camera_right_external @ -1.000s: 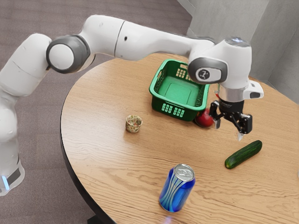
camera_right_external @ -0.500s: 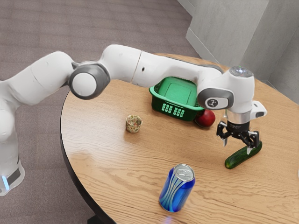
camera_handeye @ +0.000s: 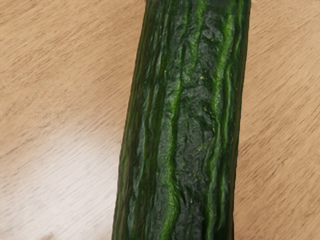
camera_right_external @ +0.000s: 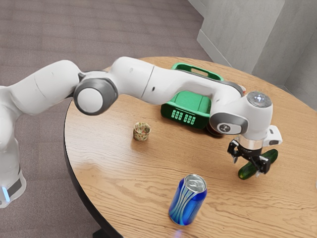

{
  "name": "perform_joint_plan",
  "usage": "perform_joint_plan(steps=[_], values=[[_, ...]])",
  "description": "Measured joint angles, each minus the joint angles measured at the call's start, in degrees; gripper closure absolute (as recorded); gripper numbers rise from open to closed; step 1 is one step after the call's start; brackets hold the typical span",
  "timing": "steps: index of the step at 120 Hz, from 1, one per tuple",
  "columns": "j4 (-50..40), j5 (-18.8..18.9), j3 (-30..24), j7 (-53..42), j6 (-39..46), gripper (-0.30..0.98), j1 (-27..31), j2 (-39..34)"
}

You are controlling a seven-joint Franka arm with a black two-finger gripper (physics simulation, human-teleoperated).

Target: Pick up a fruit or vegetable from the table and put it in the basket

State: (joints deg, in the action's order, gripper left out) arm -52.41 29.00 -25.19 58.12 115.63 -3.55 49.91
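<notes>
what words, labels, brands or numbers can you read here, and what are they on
No text can be read.
Blue can: pale swirls, no legible brand.
Round joint cover near my hand: a small dark mark, too small to read.
Small cup: a mottled pattern, no legible lettering.
Cucumber: no label in sight.

Before me is a round table [camera_right_external: 109,153] with pale brown, streaky wood grain, a dark rim and a soft sheen. Lying flat on it below me, toward the exterior view's right, is a cucumber [camera_right_external: 244,172], dark green with brighter lengthwise streaks. A green basket [camera_right_external: 170,113] stands on the far side, its openwork wall showing, and close by it is a dark red round thing [camera_right_external: 214,130], which I mostly block from sight. A small patterned cup [camera_right_external: 141,132] stands upright toward the exterior view's left, and a blue can [camera_right_external: 185,204] with a silver top stands nearer the camera
</notes>
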Motion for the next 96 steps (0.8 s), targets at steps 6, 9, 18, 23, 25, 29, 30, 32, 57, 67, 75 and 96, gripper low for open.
perform_joint_plan(steps=[6, 9, 18, 23, 25, 29, 30, 32, 57, 67, 75, 96], values=[[0.0, 0.2, 0.5, -0.3, 0.2, 0.0, 0.0, 0.0], [0.0, 0.2, 1.0, -0.4, 0.5, 0.0, 0.0, 0.0], [0.0, 0.4, 2.1, -0.9, 2.1, 0.0, -0.1, 0.1], [0.0, 0.7, 2.4, -1.2, 3.4, 0.0, -0.2, 0.2], [0.0, 0.8, 2.4, -1.3, 3.9, 0.0, -0.3, 0.3], [0.0, 1.1, 2.5, -1.5, 5.1, 0.0, -0.5, 0.6], [0.0, 1.1, 2.5, -1.5, 5.4, 0.0, -0.6, 0.7], [0.0, 1.3, 2.5, -1.6, 6.0, 0.0, -0.7, 0.9], [0.0, 3.8, 7.3, -2.5, 13.1, 0.0, -2.5, 1.8], [-0.1, 7.2, 7.6, -2.8, 14.5, 0.0, -3.0, 2.1], [-0.1, 9.7, 7.6, -3.0, 15.3, 0.0, -3.2, 2.5], [-0.3, 13.5, 7.7, -3.6, 16.6, 0.0, -3.2, 3.7]])
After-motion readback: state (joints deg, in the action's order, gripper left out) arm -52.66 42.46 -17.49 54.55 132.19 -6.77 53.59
